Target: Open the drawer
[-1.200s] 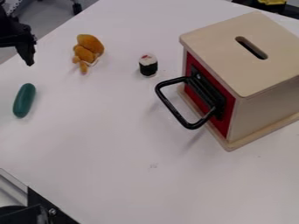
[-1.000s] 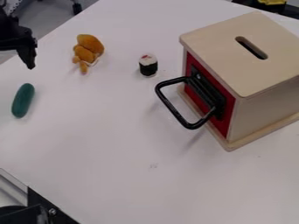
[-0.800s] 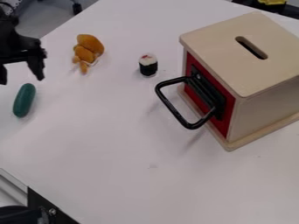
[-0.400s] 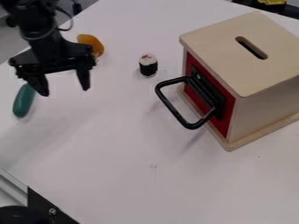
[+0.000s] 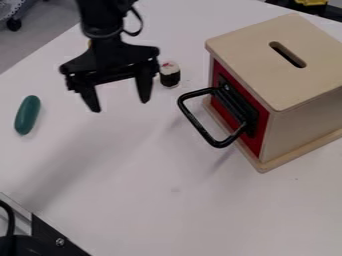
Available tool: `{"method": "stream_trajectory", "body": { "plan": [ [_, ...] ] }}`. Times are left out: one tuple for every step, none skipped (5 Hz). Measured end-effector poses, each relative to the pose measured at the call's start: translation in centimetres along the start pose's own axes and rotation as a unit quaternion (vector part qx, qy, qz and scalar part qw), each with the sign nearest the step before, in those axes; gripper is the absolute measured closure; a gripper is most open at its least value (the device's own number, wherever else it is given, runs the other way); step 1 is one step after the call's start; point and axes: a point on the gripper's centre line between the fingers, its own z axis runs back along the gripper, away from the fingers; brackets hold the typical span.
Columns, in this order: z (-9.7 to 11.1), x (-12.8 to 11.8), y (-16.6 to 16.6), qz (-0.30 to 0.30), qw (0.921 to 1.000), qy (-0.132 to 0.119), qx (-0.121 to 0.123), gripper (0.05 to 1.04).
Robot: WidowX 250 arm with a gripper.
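Drawer with a red front and black loop handle [image 5: 201, 121] sits shut in the pale wooden box [image 5: 284, 57] at the right of the white counter [image 5: 143, 200]. The black robot arm [image 5: 100, 19] comes down from the top edge, left of the box, its black two-finger end effector [image 5: 121, 104] pointing downward, released, fingertips spread well apart, short of the handle.

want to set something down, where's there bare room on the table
The widest free patch on the white table is the lower middle, below the green oblong toy and black loop handle. It's crowded among the black end effector, black-and-white sushi toy and that handle.
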Motion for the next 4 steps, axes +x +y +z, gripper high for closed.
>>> {"method": "stream_trajectory", "body": {
  "plan": [
    [-0.2,-0.3,-2.1,0.025,0.9997,0.006,0.005,0.083],
    [-0.9,-0.5,-4.1,0.026,0.9995,0.019,0.003,0.083],
    [-1.8,-1.4,-5.1,0.037,0.9985,0.04,0.0,0.083],
    [-2.5,-1.8,-5.9,0.041,0.9981,0.045,-0.01,0.083]
  ]
}}
